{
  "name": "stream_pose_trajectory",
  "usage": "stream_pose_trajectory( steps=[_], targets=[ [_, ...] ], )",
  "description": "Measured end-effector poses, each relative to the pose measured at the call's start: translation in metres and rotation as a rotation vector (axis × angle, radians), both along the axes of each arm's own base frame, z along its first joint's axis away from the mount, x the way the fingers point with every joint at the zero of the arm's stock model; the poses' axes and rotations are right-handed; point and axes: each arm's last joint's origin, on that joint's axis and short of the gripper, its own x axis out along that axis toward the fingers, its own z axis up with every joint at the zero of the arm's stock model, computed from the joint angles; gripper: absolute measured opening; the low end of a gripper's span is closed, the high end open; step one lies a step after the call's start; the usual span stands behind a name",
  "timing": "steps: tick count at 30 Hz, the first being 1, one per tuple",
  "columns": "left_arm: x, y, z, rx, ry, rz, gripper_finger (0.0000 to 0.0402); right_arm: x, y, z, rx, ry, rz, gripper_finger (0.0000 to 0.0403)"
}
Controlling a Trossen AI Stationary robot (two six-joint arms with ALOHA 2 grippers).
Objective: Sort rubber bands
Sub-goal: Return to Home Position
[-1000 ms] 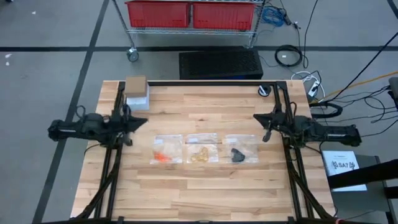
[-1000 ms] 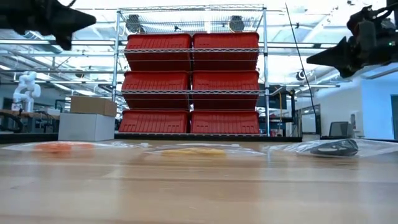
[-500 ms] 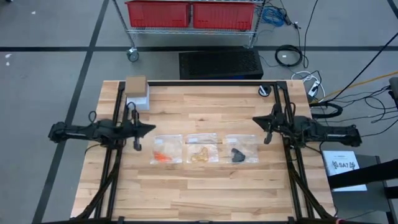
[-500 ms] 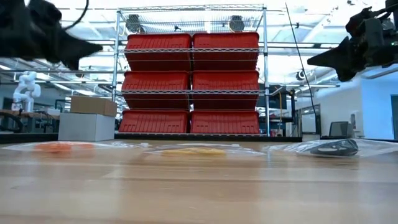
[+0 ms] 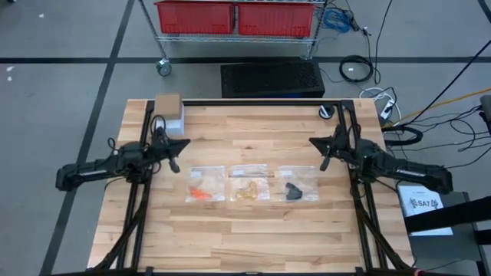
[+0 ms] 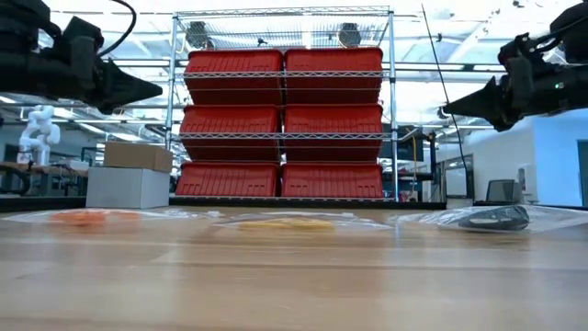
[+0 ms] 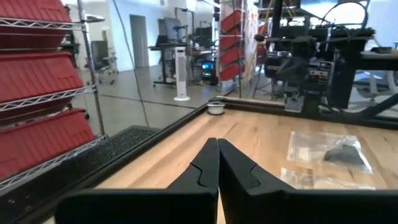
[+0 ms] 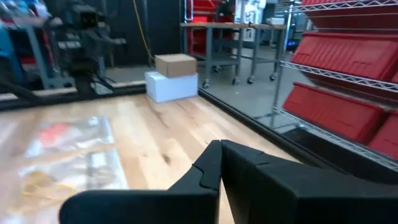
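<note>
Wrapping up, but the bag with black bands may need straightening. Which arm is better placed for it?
Likely the right. The right gripper, jaws shut, hangs nearest the black-band bag, the rightmost of the row. The left gripper sits beyond the orange-band bag and tan-band bag, so it would have to cross both.

My wooden table (image 5: 253, 230) holds three clear bags (image 5: 249, 182) in a row at its middle; a white box (image 5: 172, 123) sits at its far-left corner.
</note>
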Motion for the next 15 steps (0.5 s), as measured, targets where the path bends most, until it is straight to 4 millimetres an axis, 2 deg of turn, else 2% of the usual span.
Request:
stream_pose_trajectory(
  steps=[9, 15],
  targets=[
    [0.0003, 0.0026, -0.0013, -0.009, 0.012, 0.031, 0.0023, 0.0026, -0.0045, -0.0058, -0.001, 0.076, -0.034, 0.0000],
    [0.0003, 0.0027, -0.0013, -0.084, -0.022, 0.030, 0.0025, 0.0029, -0.0042, -0.0061, 0.008, 0.075, -0.027, 0.0000]
  ],
)
